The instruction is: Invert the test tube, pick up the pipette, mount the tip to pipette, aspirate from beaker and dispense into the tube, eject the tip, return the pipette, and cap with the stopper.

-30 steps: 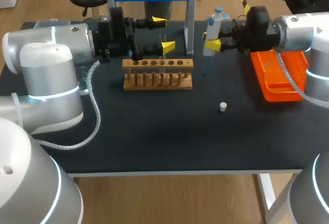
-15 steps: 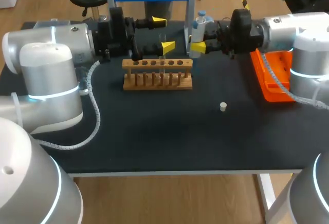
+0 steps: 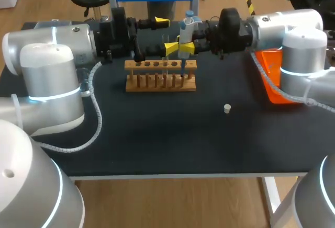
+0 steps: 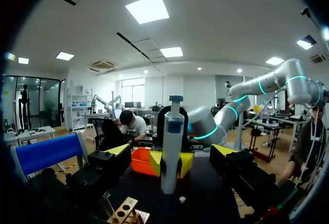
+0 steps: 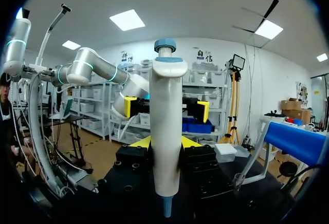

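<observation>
1. The right jaws are clamped on the pipette. They hold it upright, plunger at 12 o'clock, with its thin blue tip pointing to 6 o'clock over the 3 o'clock end of the wooden rack.
2. The left jaws stand wide apart and grip nothing. They sit at the rack's 12 o'clock side, and in the head view one of their yellow ends looks just beside the right pair.
3. The test tube shows only faintly, as a clear upright shape in the rack under the left jaws, at 9 o'clock from the pipette tip. I cannot tell which hole it stands in.
4. The stopper lies on the worktop at 4 o'clock from the rack, well apart from it. The orange tray is at the rack's 3 o'clock.
5. This reads as the approach to dispensing, with the tip not yet lined up over the tube.
6. The two sets of jaws are crowded together, so a sideways move toward 9 o'clock could knock them against each other.
7. The tube is hard to see. A descent slightly off its mouth could hit the rim or the rack, bend the tip, or spill liquid onto the wood.
8. Pressing the plunger too early would lose the sample.
</observation>
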Tool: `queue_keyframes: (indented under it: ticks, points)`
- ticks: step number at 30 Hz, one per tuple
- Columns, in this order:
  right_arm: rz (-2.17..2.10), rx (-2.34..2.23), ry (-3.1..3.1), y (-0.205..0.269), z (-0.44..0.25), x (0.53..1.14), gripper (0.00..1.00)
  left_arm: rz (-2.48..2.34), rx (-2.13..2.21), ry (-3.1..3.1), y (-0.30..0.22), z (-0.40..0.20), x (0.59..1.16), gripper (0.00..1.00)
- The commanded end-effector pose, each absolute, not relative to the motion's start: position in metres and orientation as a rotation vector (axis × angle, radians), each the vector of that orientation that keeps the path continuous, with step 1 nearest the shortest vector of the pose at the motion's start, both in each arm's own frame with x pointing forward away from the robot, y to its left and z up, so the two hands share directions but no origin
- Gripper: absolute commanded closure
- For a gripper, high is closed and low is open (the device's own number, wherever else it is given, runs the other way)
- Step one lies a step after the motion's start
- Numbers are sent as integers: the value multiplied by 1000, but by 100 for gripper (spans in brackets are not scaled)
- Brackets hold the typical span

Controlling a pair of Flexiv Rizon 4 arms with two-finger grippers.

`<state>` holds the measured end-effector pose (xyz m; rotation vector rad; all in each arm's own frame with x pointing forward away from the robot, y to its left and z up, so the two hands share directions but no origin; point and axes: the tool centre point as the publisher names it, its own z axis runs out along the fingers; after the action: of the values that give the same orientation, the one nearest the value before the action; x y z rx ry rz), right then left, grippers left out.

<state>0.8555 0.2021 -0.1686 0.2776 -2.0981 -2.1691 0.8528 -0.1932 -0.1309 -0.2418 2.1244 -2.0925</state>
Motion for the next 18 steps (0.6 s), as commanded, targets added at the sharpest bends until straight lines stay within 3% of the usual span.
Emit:
queue_keyframes:
  ticks: [1,18]
  points:
    - [-2157,298,-2088,214,-170,860,100,-2092,-245,2118,-194,-132,852,0]
    - [-2112,325,-2096,236,-173,856,100,-2092,-245,2118,-194,-132,852,0]
